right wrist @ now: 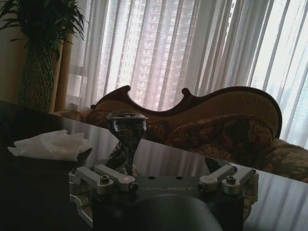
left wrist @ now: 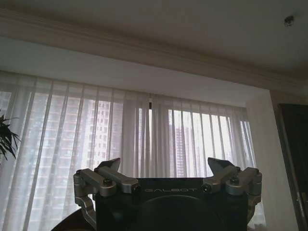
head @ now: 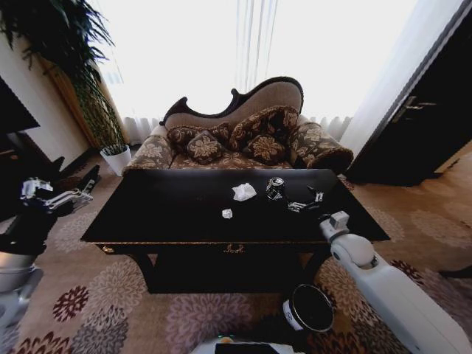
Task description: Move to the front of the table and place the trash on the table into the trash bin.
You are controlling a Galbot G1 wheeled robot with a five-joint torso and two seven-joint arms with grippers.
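Your right gripper (head: 308, 202) sits low over the surface (head: 162, 214), fingers (right wrist: 113, 177) spread open and empty. The dark can (right wrist: 124, 139) stands upright just beyond them, slightly toward the tissue (head: 243, 192). Left gripper (head: 63, 198) is parked off the table's left end, open. Trash bin (head: 310, 308) is on the floor by your right arm.

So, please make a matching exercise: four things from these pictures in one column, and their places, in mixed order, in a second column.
Things:
1. crumpled white tissue
2. trash bin
3. right pincer
4. left pincer

Places:
A. on the carpet, before the table's right front corner
B. off the table's left end
C. lying on the tabletop, left of the can
D. over the tabletop, right of the can

Pairs: 1-C, 2-A, 3-D, 4-B
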